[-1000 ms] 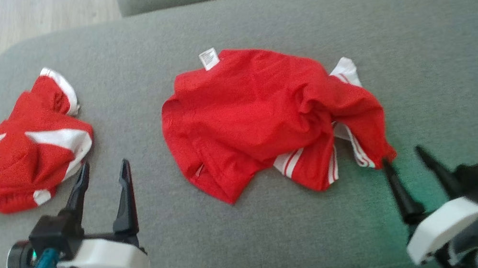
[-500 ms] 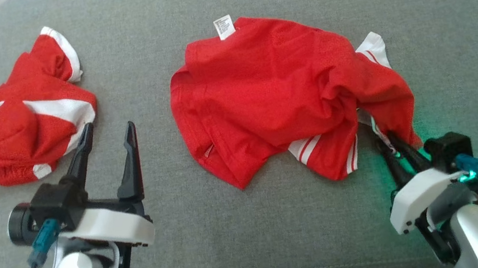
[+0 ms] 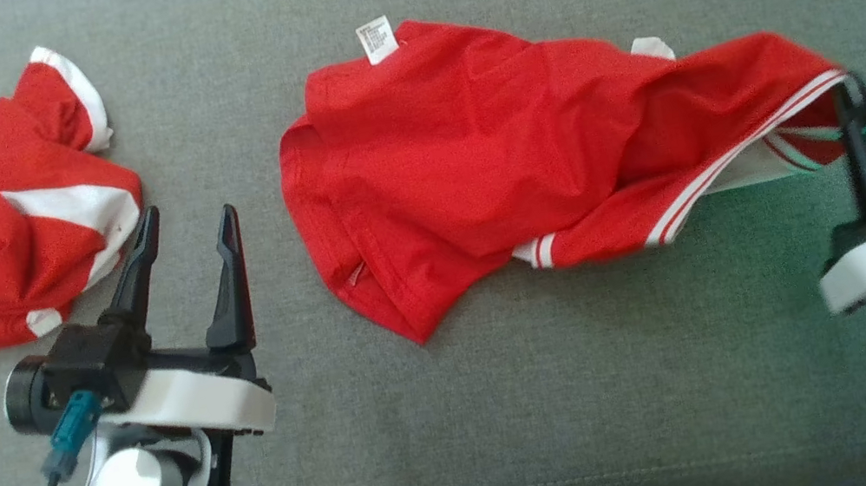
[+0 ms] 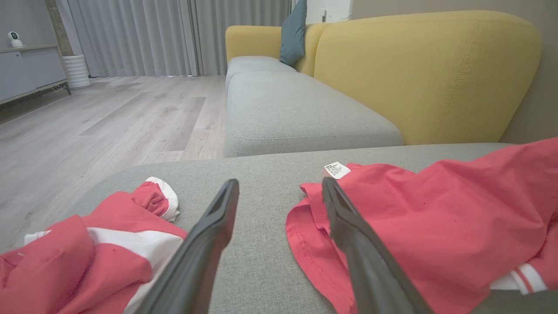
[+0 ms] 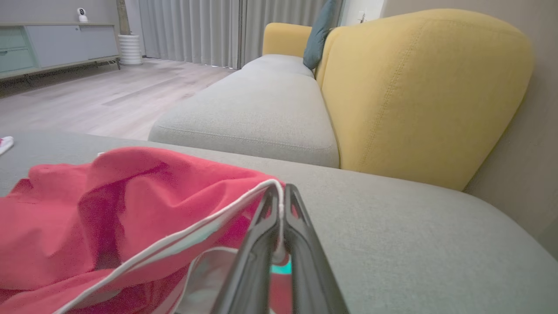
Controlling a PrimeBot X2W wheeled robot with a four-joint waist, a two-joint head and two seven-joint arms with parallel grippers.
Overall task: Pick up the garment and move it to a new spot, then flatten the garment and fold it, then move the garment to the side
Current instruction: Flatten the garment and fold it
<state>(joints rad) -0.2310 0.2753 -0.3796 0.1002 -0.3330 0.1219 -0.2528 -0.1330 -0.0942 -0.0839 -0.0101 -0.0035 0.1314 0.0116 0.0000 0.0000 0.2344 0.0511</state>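
Garment (image 3: 489, 154) lay mid-cushion on the grey sofa (image 3: 513, 405), striped hem stretched toward 3 o'clock, where the right gripper (image 3: 849, 92) was clamped tight on it. Left gripper (image 3: 187, 214) hovered around 8 o'clock, fingers spread, holding nothing (another red garment (image 3: 4, 253) sat at 9 o'clock).

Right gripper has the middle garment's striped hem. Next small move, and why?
Probably keep drawing the hem right and away with the right gripper, then let it go: the right gripper is shut on the hem, stretching that side out, while the left side lies crumpled and unheld on the cushion.
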